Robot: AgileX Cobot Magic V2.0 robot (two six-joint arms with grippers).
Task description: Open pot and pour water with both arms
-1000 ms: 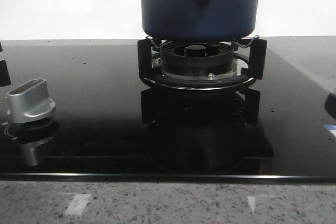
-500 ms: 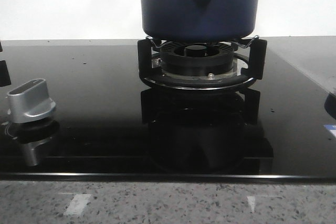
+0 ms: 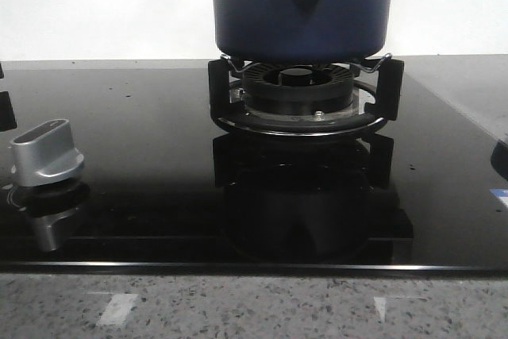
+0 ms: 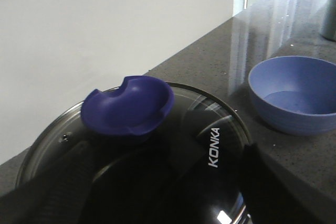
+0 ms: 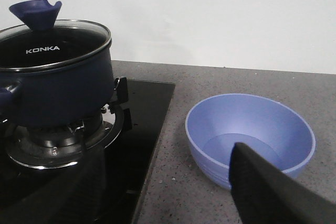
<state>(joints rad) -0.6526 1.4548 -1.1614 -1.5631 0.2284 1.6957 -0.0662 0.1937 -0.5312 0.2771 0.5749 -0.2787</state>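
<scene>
The dark navy pot (image 3: 302, 5) stands on the gas burner's stand (image 3: 305, 109), its top cut off in the front view. In the right wrist view the pot (image 5: 58, 93) carries a glass lid (image 5: 52, 43) with a blue knob (image 5: 35, 13). My left gripper (image 4: 163, 182) hovers open over the lid (image 4: 210, 124), its dark fingers (image 4: 63, 177) spread wide on either side, short of the knob (image 4: 128, 106). My right gripper (image 5: 163, 182) is open and holds nothing, low over the counter between the hob and the blue bowl (image 5: 252, 129).
The light blue bowl (image 4: 294, 95) sits on the grey speckled counter (image 5: 178, 182) to the right of the black glass hob (image 3: 143, 156). A silver control knob (image 3: 46, 152) stands at the hob's front left. A white wall runs behind.
</scene>
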